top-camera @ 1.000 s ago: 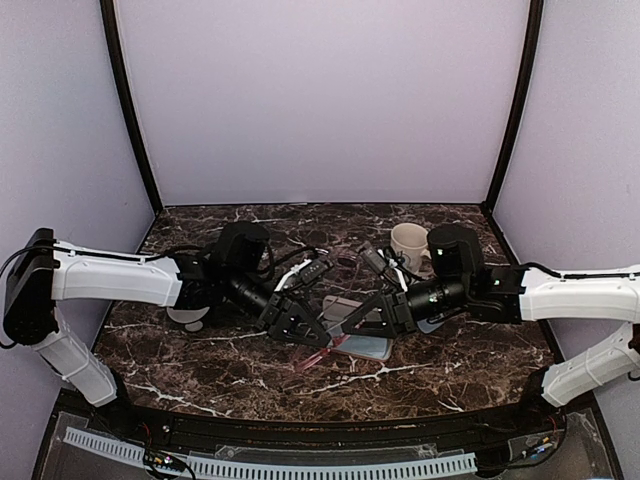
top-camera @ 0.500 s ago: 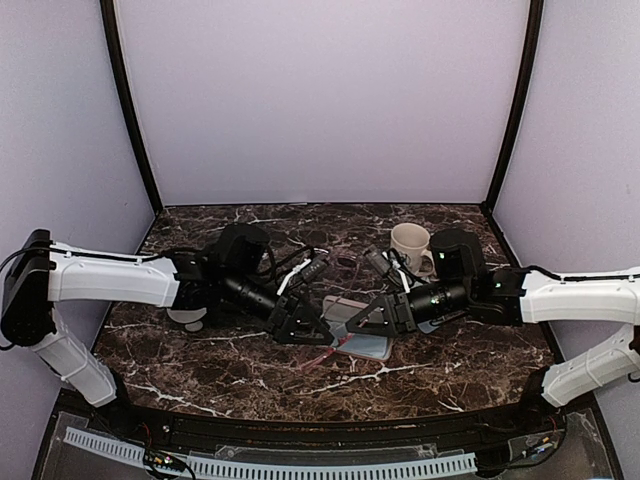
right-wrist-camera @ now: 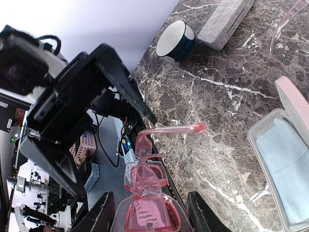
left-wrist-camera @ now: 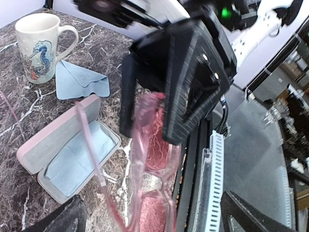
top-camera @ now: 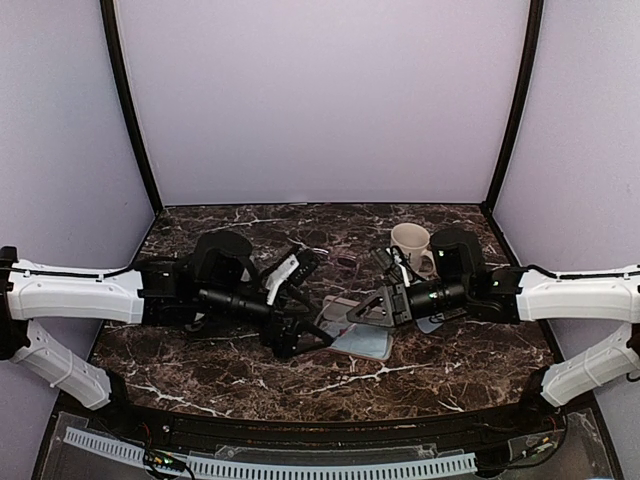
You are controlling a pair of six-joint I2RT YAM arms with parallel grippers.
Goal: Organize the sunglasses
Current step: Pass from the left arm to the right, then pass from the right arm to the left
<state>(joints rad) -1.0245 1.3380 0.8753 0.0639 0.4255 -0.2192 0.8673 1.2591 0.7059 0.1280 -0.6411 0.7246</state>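
Over the dark marble table, mid-air | left gripper: my jaws wide apart, empty | chunky translucent red-pink sunglasses: between my grippers, one temple splayed | right gripper: jaws clamped on the frame | risk: lone pinch slips; temple snags the open pink oblong case

Chunky translucent red-pink plastic sunglasses, rosy see-through lenses, held in the air with the front frame pinched between the fingers of the right gripper, one slim pink temple arm unfolded and sticking out sideways, lenses stacked one above the other
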